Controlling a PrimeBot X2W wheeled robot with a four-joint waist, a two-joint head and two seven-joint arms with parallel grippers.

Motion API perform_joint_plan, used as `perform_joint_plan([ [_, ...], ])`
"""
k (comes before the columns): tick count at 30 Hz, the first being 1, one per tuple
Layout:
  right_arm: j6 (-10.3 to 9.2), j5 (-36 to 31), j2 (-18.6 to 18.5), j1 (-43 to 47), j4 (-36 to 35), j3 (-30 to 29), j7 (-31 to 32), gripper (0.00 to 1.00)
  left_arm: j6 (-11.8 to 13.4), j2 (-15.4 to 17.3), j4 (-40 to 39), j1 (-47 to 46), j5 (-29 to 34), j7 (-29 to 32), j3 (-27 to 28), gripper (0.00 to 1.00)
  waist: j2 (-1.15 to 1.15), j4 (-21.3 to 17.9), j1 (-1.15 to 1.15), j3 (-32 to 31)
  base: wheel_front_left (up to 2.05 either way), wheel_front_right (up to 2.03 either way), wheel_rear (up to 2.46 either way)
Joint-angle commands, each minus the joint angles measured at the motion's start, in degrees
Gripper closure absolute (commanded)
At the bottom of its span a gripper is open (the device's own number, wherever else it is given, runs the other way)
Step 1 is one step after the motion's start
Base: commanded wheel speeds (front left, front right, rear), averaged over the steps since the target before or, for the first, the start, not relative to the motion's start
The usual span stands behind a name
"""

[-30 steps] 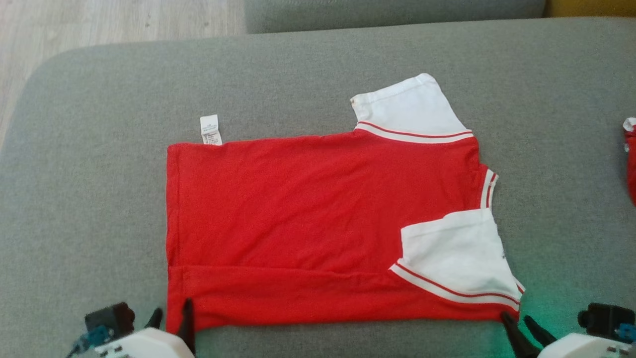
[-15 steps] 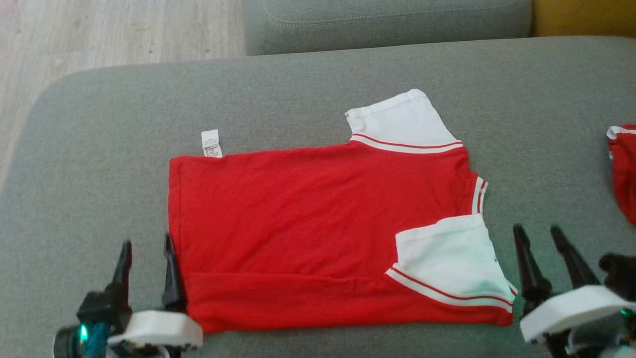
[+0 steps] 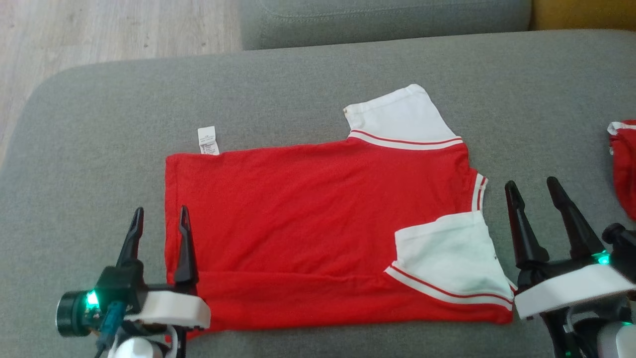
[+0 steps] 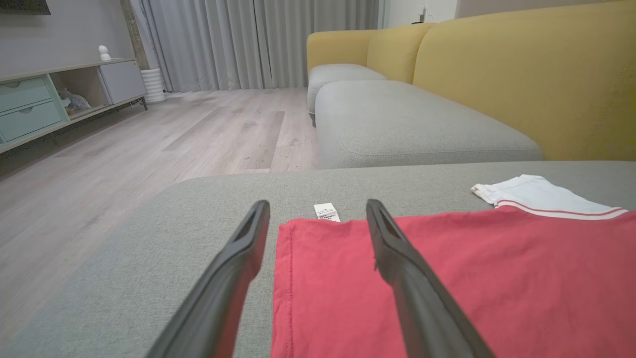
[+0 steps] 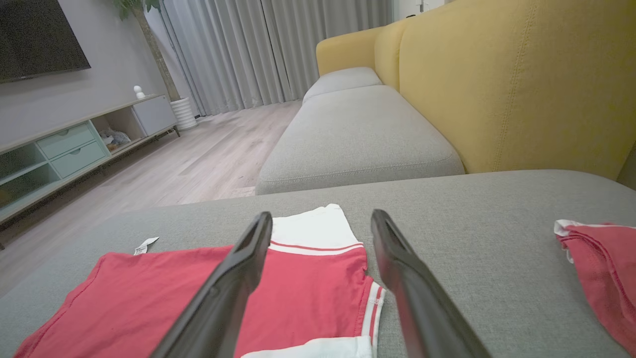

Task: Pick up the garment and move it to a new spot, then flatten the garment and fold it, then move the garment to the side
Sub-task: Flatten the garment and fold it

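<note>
A red T-shirt with white sleeves lies flat on the grey sofa seat, its near long edge folded up over the body and the near sleeve laid on top. The same shirt shows in the left wrist view and again in the right wrist view. My left gripper is open above the shirt's hem end, one finger over the red cloth, one over the cushion. My right gripper is open beside the collar end, off the cloth. Neither holds anything.
A second red and white garment lies at the seat's right edge, also seen as red cloth in the right wrist view. Another grey cushion and a yellow sofa back lie beyond. Wooden floor is at the far left.
Both grippers have let go of the near folded edge and risen, fingers spread, moving forward along the shirt's two ends. The head camera shifted slightly.
</note>
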Motion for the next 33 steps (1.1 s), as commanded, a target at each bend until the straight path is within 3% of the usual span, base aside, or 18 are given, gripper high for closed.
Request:
perform_joint_plan([
  [1,-0.04,0.0,-1.2,-2.7,-2.4,1.4,0.1,0.00,0.4,1.3,-1.8,-3.4,0.5,0.2,1.7,0.00,0.00,0.0,0.00,0.3,0.00,0.00,0.00],
  [8,-0.04,0.9,-1.7,-4.4,-2.0,1.5,-0.4,0.00,-0.1,2.0,-0.2,-6.1,0.5,1.5,1.4,0.00,0.00,0.0,0.00,2.5,0.00,0.00,0.00],
  [18,-0.04,3.0,-3.4,-8.4,-2.6,1.8,-0.7,0.00,-5.9,4.1,9.8,-22.9,-1.8,8.1,0.8,0.00,0.00,-0.4,0.00,11.3,0.00,0.00,0.00],
  [25,-0.04,5.4,-4.9,-11.6,-0.1,3.5,-2.0,0.00,-9.1,6.7,22.0,-33.9,-5.5,18.1,2.6,0.00,0.00,-2.4,0.00,16.0,0.00,0.00,0.00],
  [33,-0.04,6.9,-5.0,-12.2,3.3,3.6,-3.2,0.00,-10.7,6.7,29.4,-35.3,-10.8,31.7,3.3,0.00,0.00,-3.2,0.00,16.2,0.00,0.00,0.00],
])
